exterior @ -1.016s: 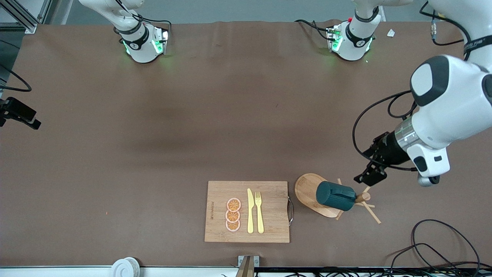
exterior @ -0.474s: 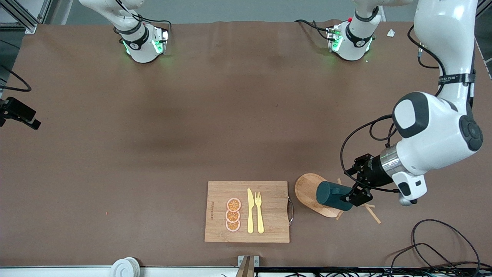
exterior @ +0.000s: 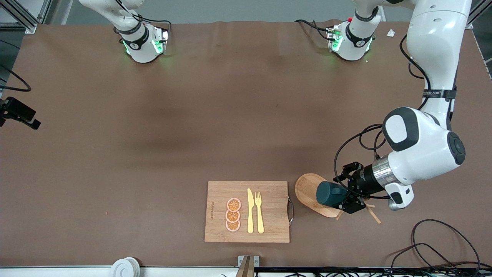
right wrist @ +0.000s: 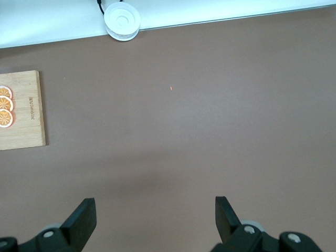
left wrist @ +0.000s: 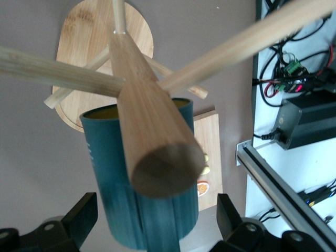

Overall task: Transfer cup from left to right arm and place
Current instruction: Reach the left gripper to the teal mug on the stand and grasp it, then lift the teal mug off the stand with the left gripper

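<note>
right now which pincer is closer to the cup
Left. The left pincer is open with its fingers on either side of the cup, which hangs on the wooden peg stand. The right pincer, also open, waits over bare table toward the right arm's end.

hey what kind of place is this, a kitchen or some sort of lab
Most likely a robotics lab: two arm bases bolted to a brown-covered table, loose cables at its edge, and staged props like the cutting board and cup.
</note>
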{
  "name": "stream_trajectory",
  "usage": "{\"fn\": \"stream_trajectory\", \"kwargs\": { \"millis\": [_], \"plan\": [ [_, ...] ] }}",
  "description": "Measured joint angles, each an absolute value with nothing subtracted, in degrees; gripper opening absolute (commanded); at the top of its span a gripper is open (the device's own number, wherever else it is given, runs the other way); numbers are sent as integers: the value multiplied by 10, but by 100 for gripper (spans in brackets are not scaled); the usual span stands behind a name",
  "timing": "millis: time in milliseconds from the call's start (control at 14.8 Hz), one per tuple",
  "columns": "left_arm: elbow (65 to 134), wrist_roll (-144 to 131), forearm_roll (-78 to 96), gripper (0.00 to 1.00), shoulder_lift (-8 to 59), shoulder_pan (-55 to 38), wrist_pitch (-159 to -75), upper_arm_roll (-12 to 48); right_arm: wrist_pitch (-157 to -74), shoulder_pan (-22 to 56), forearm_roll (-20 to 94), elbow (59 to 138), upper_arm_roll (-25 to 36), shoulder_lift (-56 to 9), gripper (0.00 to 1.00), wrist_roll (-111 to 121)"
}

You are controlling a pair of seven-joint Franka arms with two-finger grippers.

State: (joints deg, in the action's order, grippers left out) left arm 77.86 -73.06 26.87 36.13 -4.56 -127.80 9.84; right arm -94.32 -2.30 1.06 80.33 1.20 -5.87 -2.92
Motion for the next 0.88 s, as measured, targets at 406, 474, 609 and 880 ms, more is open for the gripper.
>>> {"fn": "stream_trajectory", "kwargs": {
  "millis": [406, 474, 609, 880],
  "plan": [
    [777, -790, 269, 88, 375, -60, -1309, 99, -943, -23, 11, 803, 12, -59, 100, -29],
    [777, -790, 269, 75, 375, -60, -1309, 99, -943, -23, 11, 803, 12, -59, 100, -29],
    [777, -791, 269, 59, 376, -59, -1309, 98, -943, -23, 11, 803, 12, -59, 100, -29],
    [775, -793, 269, 48, 376, -59, -1309, 98, -943, -23, 11, 803, 12, -59, 100, -29]
  ]
}}
